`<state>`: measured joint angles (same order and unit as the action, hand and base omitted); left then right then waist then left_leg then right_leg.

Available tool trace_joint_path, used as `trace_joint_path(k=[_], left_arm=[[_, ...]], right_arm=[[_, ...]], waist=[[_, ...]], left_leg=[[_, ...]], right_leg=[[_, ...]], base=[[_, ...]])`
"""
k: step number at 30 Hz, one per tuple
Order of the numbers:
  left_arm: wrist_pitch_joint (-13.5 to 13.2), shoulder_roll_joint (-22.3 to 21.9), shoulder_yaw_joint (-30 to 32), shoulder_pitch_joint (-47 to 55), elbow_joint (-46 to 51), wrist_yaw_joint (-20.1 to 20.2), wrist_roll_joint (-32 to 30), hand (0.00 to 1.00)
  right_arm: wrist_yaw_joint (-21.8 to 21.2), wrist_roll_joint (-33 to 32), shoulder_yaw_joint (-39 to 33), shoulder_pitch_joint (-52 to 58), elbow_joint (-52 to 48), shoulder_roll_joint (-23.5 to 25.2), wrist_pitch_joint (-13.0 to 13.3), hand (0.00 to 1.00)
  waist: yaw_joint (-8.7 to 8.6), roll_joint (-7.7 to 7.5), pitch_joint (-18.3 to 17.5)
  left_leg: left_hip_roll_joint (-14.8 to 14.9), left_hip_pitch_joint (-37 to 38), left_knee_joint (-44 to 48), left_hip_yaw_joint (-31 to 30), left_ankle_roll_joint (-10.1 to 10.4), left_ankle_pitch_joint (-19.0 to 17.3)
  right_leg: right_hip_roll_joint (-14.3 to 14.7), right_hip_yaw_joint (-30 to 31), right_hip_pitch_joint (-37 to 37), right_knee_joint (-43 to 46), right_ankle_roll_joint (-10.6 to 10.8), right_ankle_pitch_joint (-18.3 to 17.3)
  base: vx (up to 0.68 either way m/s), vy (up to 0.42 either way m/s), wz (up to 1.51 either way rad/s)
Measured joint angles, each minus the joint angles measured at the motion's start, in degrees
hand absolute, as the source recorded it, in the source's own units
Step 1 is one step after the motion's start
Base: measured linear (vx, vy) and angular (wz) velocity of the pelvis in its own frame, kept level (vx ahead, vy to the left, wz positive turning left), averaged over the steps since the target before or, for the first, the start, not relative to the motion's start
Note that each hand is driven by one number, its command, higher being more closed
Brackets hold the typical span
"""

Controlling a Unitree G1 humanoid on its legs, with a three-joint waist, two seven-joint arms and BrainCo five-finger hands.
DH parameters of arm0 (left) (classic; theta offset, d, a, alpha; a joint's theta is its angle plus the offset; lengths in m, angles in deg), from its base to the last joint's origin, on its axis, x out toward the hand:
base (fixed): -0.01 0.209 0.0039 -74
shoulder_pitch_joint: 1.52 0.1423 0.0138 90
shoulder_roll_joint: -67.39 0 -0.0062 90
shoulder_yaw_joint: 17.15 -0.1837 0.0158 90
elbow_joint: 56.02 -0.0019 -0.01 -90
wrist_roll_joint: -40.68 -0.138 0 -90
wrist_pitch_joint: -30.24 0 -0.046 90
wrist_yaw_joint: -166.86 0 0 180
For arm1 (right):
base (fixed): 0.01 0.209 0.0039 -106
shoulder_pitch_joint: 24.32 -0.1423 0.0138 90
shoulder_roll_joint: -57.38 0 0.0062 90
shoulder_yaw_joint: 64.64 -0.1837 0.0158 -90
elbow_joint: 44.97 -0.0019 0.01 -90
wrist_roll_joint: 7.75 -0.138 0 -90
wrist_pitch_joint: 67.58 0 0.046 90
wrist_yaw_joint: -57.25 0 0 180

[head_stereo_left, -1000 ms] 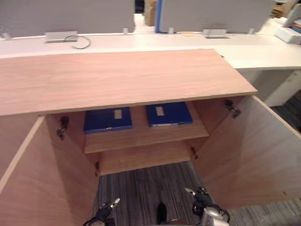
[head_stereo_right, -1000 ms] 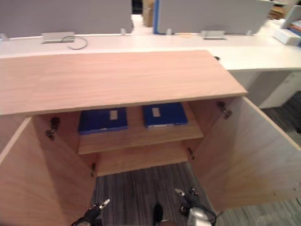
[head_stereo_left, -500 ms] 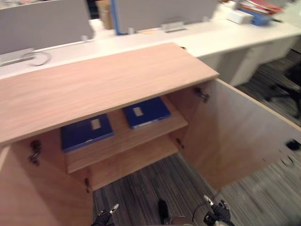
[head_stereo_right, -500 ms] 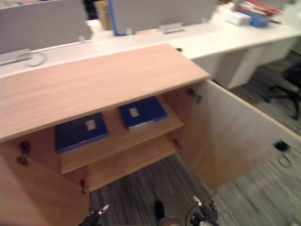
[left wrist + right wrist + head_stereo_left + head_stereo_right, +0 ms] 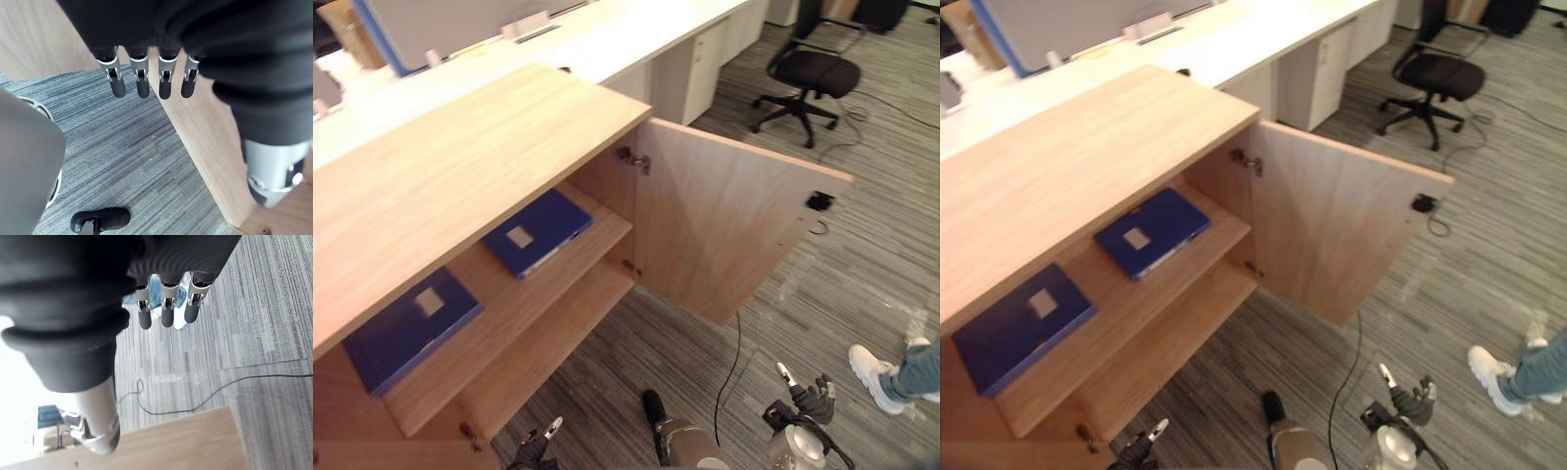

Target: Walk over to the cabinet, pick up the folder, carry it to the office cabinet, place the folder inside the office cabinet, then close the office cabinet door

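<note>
While both hands hang low and hold nothing, two blue folders lie flat inside the cabinet (image 5: 460, 157). The first folder (image 5: 406, 328) is up above the left hand (image 5: 536, 447). The second folder (image 5: 536, 231) is farther up and ahead, in line with the left hand. They lie apart on the same shelf (image 5: 509, 308).

The left hand's fingers (image 5: 139, 85) are straight and spread, with floor and cabinet wood past them. The right hand (image 5: 808, 399) is the same, loose and empty.

I cannot tell which folder is the one for the job. Since folders are in the cabinet and no hand has one, I think the putting-in part may be done. The door (image 5: 724, 220) stands wide open, up ahead of the right hand, so closing it is left to do.

The floor (image 5: 862, 245) is grey striped carpet. A long white desk (image 5: 607, 39) is behind the cabinet. A black chair (image 5: 803, 70) is far past the door, and a person's white shoe (image 5: 871, 369) is near the right hand.
</note>
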<state>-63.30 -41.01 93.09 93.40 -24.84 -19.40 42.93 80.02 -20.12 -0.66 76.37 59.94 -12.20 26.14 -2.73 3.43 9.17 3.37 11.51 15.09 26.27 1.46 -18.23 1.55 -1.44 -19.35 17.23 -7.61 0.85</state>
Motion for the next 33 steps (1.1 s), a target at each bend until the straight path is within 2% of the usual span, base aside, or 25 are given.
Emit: trace_joint_path(k=[1, 2, 3, 4, 5, 6, 7, 9, 10, 12, 14, 15, 17, 20, 24, 29, 33], left_arm=[[0.05, -0.65, 1.23, 0.40, 0.79, -0.04, 0.14, 0.00], [-0.04, -0.83, 1.46, 0.90, 1.49, -0.21, 0.10, 0.00], [0.05, -0.86, 1.25, 1.11, 1.49, -0.27, -0.01, 0.00], [0.09, -0.89, 1.21, 1.35, 1.89, -0.28, 0.00, 0.00], [0.32, -0.76, 1.58, 1.46, 2.53, -0.30, 0.04, 0.00], [0.47, -0.75, 1.77, 1.57, 2.44, -0.30, 0.02, 0.00], [0.75, -0.74, 2.19, 1.89, 2.17, -0.30, 0.09, 0.00], [0.51, -0.22, 1.36, 1.75, 2.73, -0.25, 0.04, 0.00], [0.33, 0.17, 1.42, 1.65, 2.57, -0.26, 0.16, 0.00], [0.75, 0.59, 1.98, 1.56, 1.78, -0.21, 0.02, 0.00], [0.85, 0.52, 2.77, 1.52, 1.72, -0.22, 0.00, 0.00], [0.97, 0.71, 2.76, 1.52, 1.58, -0.23, 0.01, 0.00], [0.93, 0.80, 2.68, 1.79, 1.41, -0.22, 0.02, 0.00], [0.93, 1.56, 1.60, 1.81, 1.45, -0.14, 0.01, 0.00], [1.06, 3.27, -1.23, 2.27, 1.76, 0.30, -0.01, 0.00], [1.27, 6.71, -5.79, 4.52, 2.03, 1.05, -0.03, 0.00], [1.35, 7.21, -7.54, 5.74, 1.97, 1.30, 0.00, 0.00]], right_arm=[[0.60, 0.01, -0.22, 0.33, -0.92, -0.12, 0.11, 0.00], [1.00, 0.01, -0.30, 0.37, -1.30, -0.15, 0.10, 0.00], [1.22, 0.01, -0.53, 0.60, -2.36, -0.16, 0.11, 0.00], [1.42, 0.05, -1.15, 0.69, -4.21, -0.13, 0.12, 0.00], [1.48, 0.14, -1.26, -0.60, -4.69, -0.29, 0.05, 0.00], [1.48, 0.19, -1.21, -1.62, -4.86, -0.11, 0.01, 0.00], [1.53, 0.33, -1.04, -2.75, -5.71, 0.14, -0.01, 0.00], [1.95, 1.26, -3.64, -3.97, -7.51, 0.28, 0.11, 0.00], [2.12, 2.07, -6.52, -4.98, -7.56, 0.13, 0.19, 0.00], [2.46, 2.31, -8.87, -5.66, -7.32, -0.97, 0.20, 0.00], [2.49, 2.32, -9.03, -6.48, -6.86, -2.63, 0.19, 0.00], [2.46, 2.32, -9.04, -7.15, -5.88, -3.59, 0.19, 0.00], [2.26, 2.38, -9.07, -8.12, -4.32, -5.43, 0.19, 0.00], [1.21, 2.37, -8.81, -12.45, -1.17, -7.81, 0.07, 0.00], [-0.35, 2.12, -8.41, -16.66, 2.48, -12.43, 0.19, 0.00], [-3.33, -1.73, -1.80, -26.38, 12.82, -23.48, 0.78, 0.00], [-6.02, -5.05, 2.91, -32.42, 17.70, -27.91, 1.13, 0.00]], waist=[[0.33, 0.18, 0.70], [0.37, 0.04, 0.57], [0.28, 0.12, 0.27], [0.23, -0.67, -0.18], [0.84, -0.26, -0.41], [0.90, 0.10, -0.58], [1.44, 0.37, -0.89], [1.60, -1.02, -0.98], [1.84, -1.50, -0.99], [1.55, -1.76, -1.75], [1.26, -1.70, -1.82], [1.03, -1.97, -2.05], [1.08, -2.59, -2.66], [1.25, -2.58, -2.70], [1.67, -2.57, -3.92], [2.04, -2.36, -4.16], [2.35, -1.92, -3.95]], left_leg=[[0.49, 0.72, 1.11, 0.12, -0.17, 0.04], [0.53, 1.69, 1.34, 0.11, -0.18, -0.42], [0.57, 2.39, 1.40, 0.38, 0.14, -1.42], [0.57, 3.13, 2.23, 0.83, 1.52, -3.49], [1.52, 2.59, 4.47, 1.32, 2.41, -4.86], [2.61, 1.97, 5.71, 1.48, 2.27, -4.77], [4.54, 0.53, 7.42, 1.24, 1.04, -4.50], [2.54, -0.63, -0.70, -1.15, 0.19, -4.06], [1.97, 0.92, -4.12, -1.92, 2.72, 0.09], [2.27, 0.86, -4.95, -1.73, 3.03, 2.08], [2.64, 0.06, -4.06, -1.90, 2.84, 4.51], [2.82, -0.71, -2.55, -2.38, 2.38, 6.24], [1.89, -1.46, -3.86, -5.70, 1.80, 6.22], [1.69, -2.96, -8.69, -8.62, 1.73, 6.91], [0.97, -3.59, -9.71, -8.64, 1.48, 8.24], [-0.98, -3.58, -9.93, -8.85, 1.00, 8.62], [-1.27, -3.50, -9.77, -10.66, 0.96, 8.83]], right_leg=[[-5.58, -10.89, 0.29, 5.15, -0.36, -4.20], [-9.46, -15.38, -0.30, 10.36, 0.01, -5.88], [-12.64, -17.05, -0.55, 15.82, 0.28, -7.80], [-15.93, -17.73, -0.28, 19.74, 1.47, -9.97], [-13.98, -17.44, 0.37, 18.74, 4.71, -10.59], [-12.25, -16.92, 0.77, 16.91, 4.71, -10.00], [-9.22, -16.20, 2.35, 11.71, 4.55, -8.72], [-8.68, -17.47, 2.63, 8.77, 4.50, -8.27], [-8.07, -17.40, 2.56, 8.76, 5.15, -7.68], [-6.91, -17.23, 2.94, 6.30, 5.63, -6.57], [-5.72, -17.03, 4.99, 1.25, 4.83, -4.05], [-5.46, -16.97, 6.99, -2.40, 4.77, -2.49], [-5.53, -16.92, 9.66, -6.88, 5.14, -0.87], [-5.36, -16.94, 11.29, -8.23, 5.80, -0.21], [-5.58, -16.30, 12.73, -10.61, 7.58, 1.75], [-6.25, -15.57, 15.00, -16.69, 8.98, 5.40], [-6.45, -16.94, 16.66, -19.12, 9.10, 6.16]], base=[[0.01, 0.096, -0.21], [0.02, 0.080, -0.07], [0.08, 0.023, 0.11], [0.11, -0.030, -0.07], [0.13, -0.063, -0.31], [0.11, -0.106, -0.77], [0.07, -0.104, -0.77], [-0.03, -0.054, -0.52], [-0.04, -0.036, -0.19], [0.07, -0.091, -0.18], [0.09, -0.102, -0.16], [0.09, -0.083, 0.00], [0.09, -0.060, 0.09], [-0.03, 0.023, 0.00], [-0.04, 0.109, -0.07], [0.00, 0.091, -0.07], [0.03, -0.011, 0.15]])
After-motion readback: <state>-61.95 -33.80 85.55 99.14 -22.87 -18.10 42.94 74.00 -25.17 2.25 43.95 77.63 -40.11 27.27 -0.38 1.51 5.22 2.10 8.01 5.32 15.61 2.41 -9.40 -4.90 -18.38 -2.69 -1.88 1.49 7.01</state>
